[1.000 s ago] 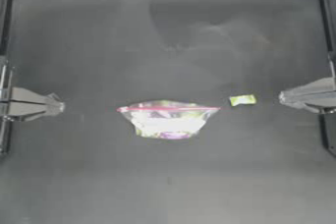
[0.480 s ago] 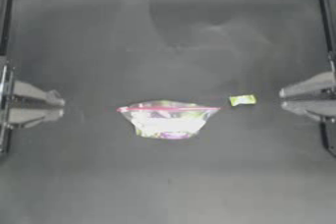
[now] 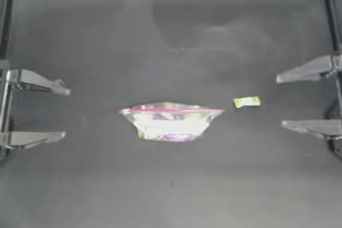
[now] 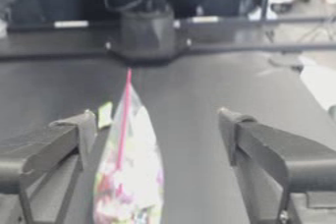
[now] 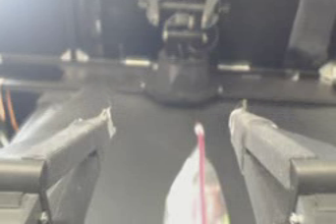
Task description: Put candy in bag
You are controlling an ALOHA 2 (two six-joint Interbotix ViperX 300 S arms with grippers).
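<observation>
Yellow-green candy (image 3: 246,102) lay just beside bag (image 3: 170,121) corner on bench (image 3: 167,187). Left gripper (image 3: 65,113), right gripper (image 3: 280,102) well apart, jaws wide. Risk: small candy skidding from pinch; limp bag mouth closed.

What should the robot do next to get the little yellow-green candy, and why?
Probably move the open right gripper toward the small yellow-green wrapped candy. It lies untouched on the table, nearest that gripper, just beside the clear plastic zip bag.

both grippers have spread their jaws wide since a second ago: the left gripper (image 3: 65,113) at the frame's left edge and the right gripper (image 3: 280,102) at the right edge now gape.
</observation>
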